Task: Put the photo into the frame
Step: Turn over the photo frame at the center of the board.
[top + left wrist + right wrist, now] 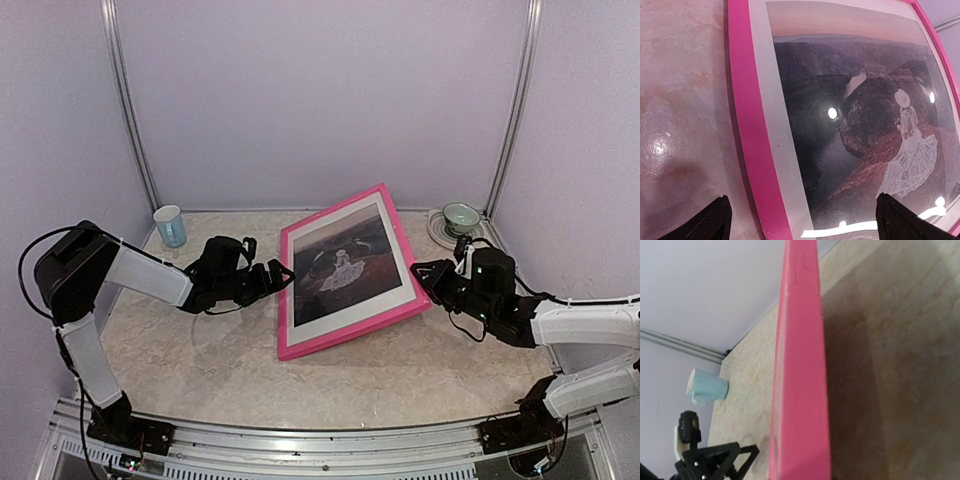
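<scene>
Looks evenly and softly lit from overhead in the top view; takes a lilac cast from the walls (320, 100); throws only faint, diffuse shadows on the table (200, 345), darkest along the frame (350, 334); reads a little soft, with the straight posts (125, 100) leaning toward the edges. Catches round white glare spots and a bright streak on the glazing over the photo (840, 125) in the left wrist view; shows a pale sheen on the table at left; stretches hard at the borders. Puts the frame's edge close and out of focus in the right wrist view; lays a broad brown shadow just beside it; renders the cup (707, 386) fairly sharp.
</scene>
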Motion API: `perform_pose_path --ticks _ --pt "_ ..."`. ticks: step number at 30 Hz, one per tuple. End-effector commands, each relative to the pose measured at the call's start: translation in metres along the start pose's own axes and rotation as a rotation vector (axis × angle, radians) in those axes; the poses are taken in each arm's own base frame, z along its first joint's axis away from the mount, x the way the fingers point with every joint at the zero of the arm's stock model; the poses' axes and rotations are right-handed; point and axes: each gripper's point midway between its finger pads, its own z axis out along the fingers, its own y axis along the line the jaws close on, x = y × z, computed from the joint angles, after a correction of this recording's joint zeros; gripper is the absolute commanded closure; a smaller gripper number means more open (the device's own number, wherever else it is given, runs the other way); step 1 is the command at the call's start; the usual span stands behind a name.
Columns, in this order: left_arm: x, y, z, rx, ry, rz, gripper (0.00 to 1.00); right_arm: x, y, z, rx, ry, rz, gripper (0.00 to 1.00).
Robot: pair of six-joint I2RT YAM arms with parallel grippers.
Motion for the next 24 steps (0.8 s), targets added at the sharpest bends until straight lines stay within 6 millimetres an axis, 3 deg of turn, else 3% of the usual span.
perform_pose_path --ticks 1,9,24 --pt "0.005 -0.002 0.006 0.043 0.013 -0.017 0.01 0.027 -0.017 0.007 0.015 0.104 -0.084 1.00" --pt "0.003 0.006 -0.002 0.007 -0.021 -0.025 0.01 0.051 -0.028 0.016 0.022 0.176 -0.031 1.00" --pt "-0.017 -0.001 -0.015 0.000 -0.081 -0.007 0.01 0.078 -0.039 0.022 0.046 0.250 0.010 1.00"
